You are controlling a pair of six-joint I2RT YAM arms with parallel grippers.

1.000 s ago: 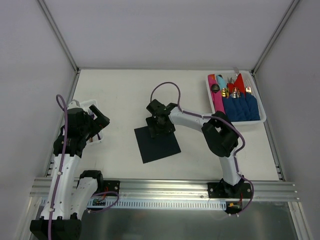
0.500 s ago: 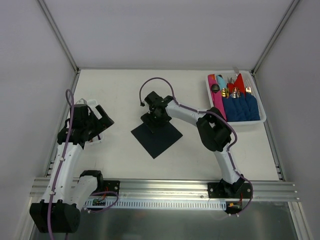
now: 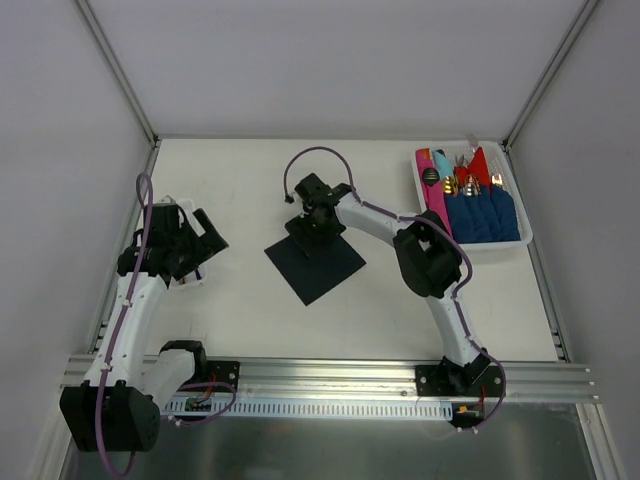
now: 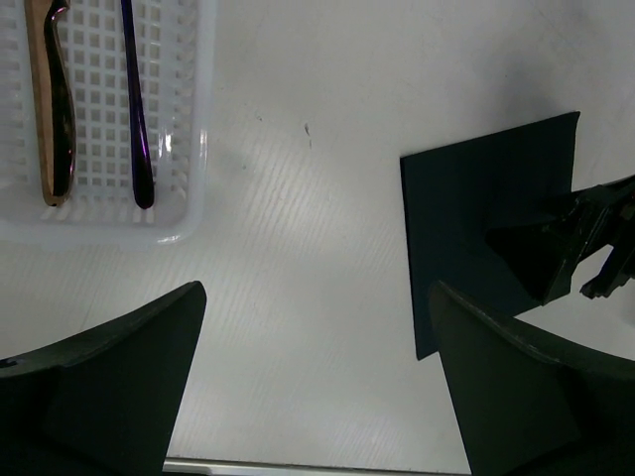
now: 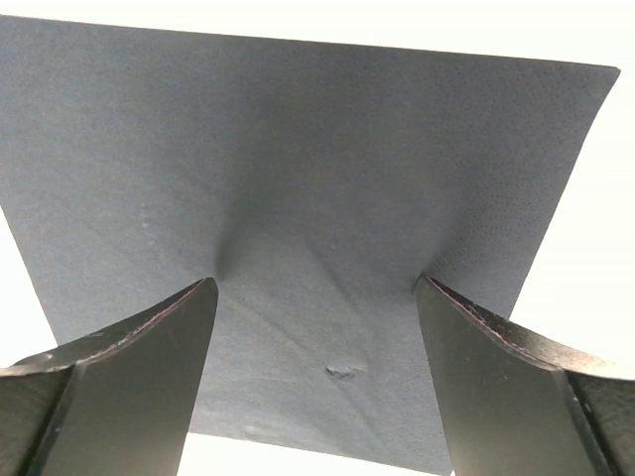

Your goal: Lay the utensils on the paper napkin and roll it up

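Note:
The near-black paper napkin [image 3: 316,264] lies flat mid-table, turned like a diamond. My right gripper [image 3: 316,226] is open, and both fingertips press down on the napkin's far part; the sheet dimples between them in the right wrist view [image 5: 317,169], gripper [image 5: 316,288]. My left gripper [image 3: 203,240] is open and empty, above bare table next to a white basket [image 4: 201,119]. The basket holds a copper-coloured utensil [image 4: 50,99] and a dark purple one [image 4: 134,109]. The left wrist view also shows the napkin [image 4: 461,218] and the right gripper [image 4: 585,248].
A white tray [image 3: 524,238] at the back right holds blue, pink and red rolled napkins with gold utensils. The enclosure walls stand close on the left, right and back. The metal rail [image 3: 320,375] runs along the near edge.
The right gripper has dragged the napkin, turning it from nearly square-on to a diamond and shifting it slightly farther. The left gripper has turned slightly, still beside the basket.

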